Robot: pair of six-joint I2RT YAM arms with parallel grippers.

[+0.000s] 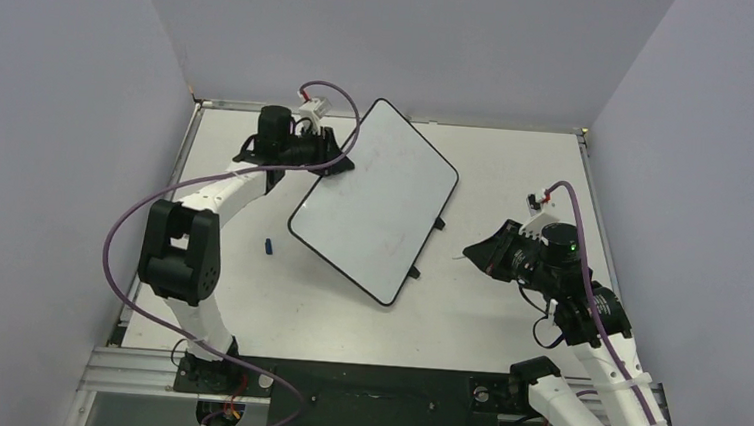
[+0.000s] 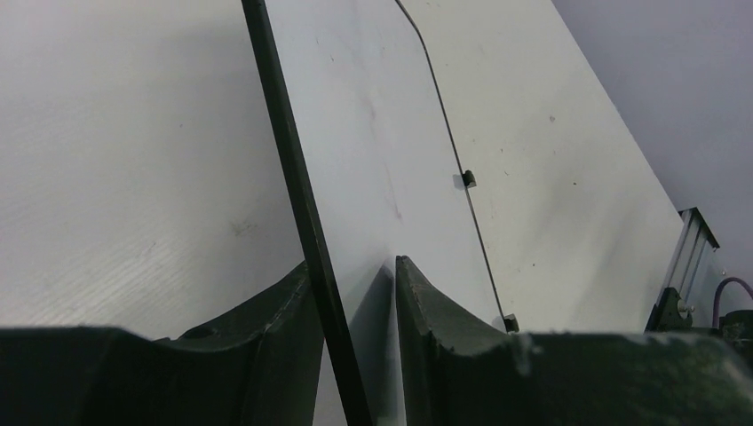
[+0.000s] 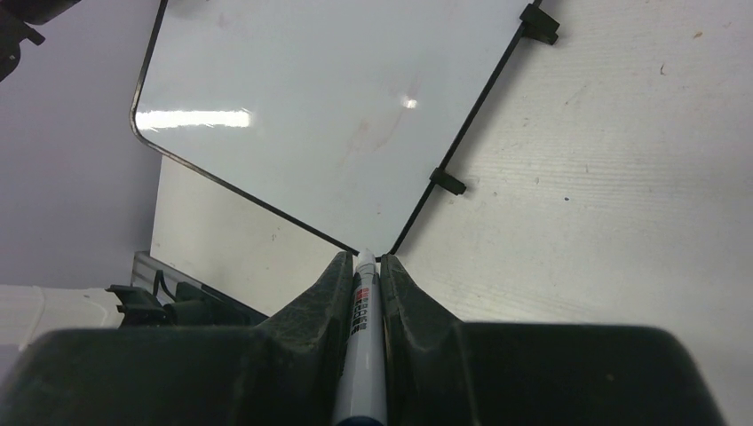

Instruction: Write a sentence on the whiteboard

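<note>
Left gripper (image 2: 352, 264) fingers fill the bottom of its wrist view, straddling the black frame of the whiteboard (image 1: 374, 198) at its far left edge. One finger is outside the frame and the other over the white face, with the jaws narrow, though I cannot tell whether they truly pinch the board. If they do not, the board would likely drop to the table (image 1: 526, 168), since nothing else holds it. Just off the board's left corner lies a small blue cap (image 1: 268, 247), loose and touching nothing; a falling board could knock it away. The board itself is held up at an angle over the middle of the table, blank apart from faint smudges, so the sentence is not yet begun. Off its right edge, near the two black tabs (image 1: 439, 223), the right gripper (image 3: 364, 259) is clamped on a marker (image 3: 364, 337) whose tip barely clears the fingertips. A shallow approach could land the fingers on the board before the nib, or catch a tab, and heavy pressure could push the marker back through the grip.
</note>
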